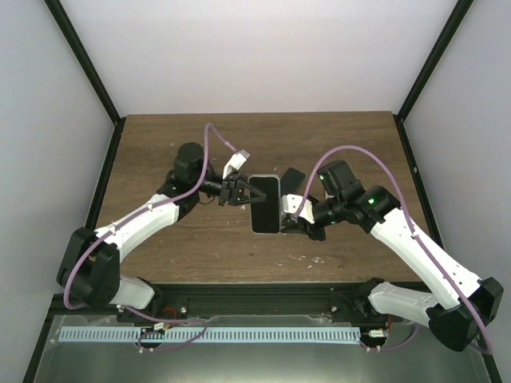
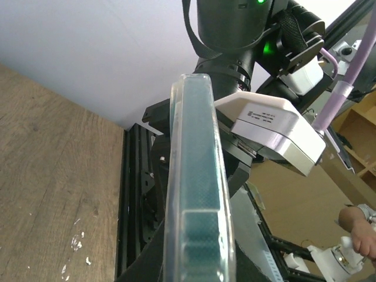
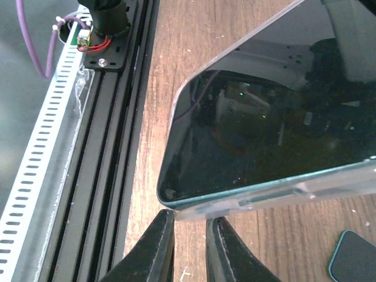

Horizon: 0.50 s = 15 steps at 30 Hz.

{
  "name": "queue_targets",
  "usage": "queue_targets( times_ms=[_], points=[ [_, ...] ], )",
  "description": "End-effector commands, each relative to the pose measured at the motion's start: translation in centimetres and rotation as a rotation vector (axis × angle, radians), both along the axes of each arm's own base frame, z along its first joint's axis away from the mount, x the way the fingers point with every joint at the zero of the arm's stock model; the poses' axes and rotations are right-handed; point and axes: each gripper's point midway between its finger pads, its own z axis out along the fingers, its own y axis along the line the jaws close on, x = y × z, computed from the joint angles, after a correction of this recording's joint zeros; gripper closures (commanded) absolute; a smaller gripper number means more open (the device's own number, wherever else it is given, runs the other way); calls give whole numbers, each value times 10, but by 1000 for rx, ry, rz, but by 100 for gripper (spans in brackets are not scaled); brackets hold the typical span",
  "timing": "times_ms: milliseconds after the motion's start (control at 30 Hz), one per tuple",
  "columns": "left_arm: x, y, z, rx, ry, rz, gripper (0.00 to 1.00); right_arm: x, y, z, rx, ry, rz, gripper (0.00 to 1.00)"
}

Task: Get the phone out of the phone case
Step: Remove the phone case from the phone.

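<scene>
Phone [image 1: 264,209] is mid-table [image 1: 160,144], just below the centre of the top view, still in its clear phone case [image 1: 264,232], with an arm on each side.

Left gripper [image 1: 242,191] is at the upper left corner of the case, tips touching it. From the left wrist, the case [image 2: 176,176] and phone [image 2: 200,176] run edge-on down the middle of the frame, very close to the lens. The fingers are hidden behind them, but that gripper is clenched.

Right gripper [image 1: 291,214] is at the right long edge. In the right wrist view its fingers [image 3: 158,247] are drawn nearly together with a narrow slit between them. The tips sit against the case rim [image 3: 282,191] at a rounded corner, below the dark screen [image 3: 264,129]. Can't tell if they actually nip the lip.

A small dark teal-rimmed object [image 3: 352,261] lies on the wood at lower right of that view, apart from the case.
</scene>
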Motion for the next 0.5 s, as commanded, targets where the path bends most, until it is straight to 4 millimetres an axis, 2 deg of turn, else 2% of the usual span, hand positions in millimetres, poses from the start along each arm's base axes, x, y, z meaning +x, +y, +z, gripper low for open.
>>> queue_targets(
  times_ms=[0, 133, 300, 467],
  points=[
    [-1, -3, -2, 14, 69, -15, 100, 19, 10, 26, 59, -229, 22, 94],
    [-2, -3, -1, 13, 69, -17, 100, 28, 11, 28, 70, -224, -35, 94],
    [-4, -4, 0, 10, 69, -24, 100, 50, 16, 24, 104, -195, -162, 93],
    [-2, -3, 0, 7, 60, -2, 100, 37, 23, 24, 151, -93, -124, 85]
  ],
)
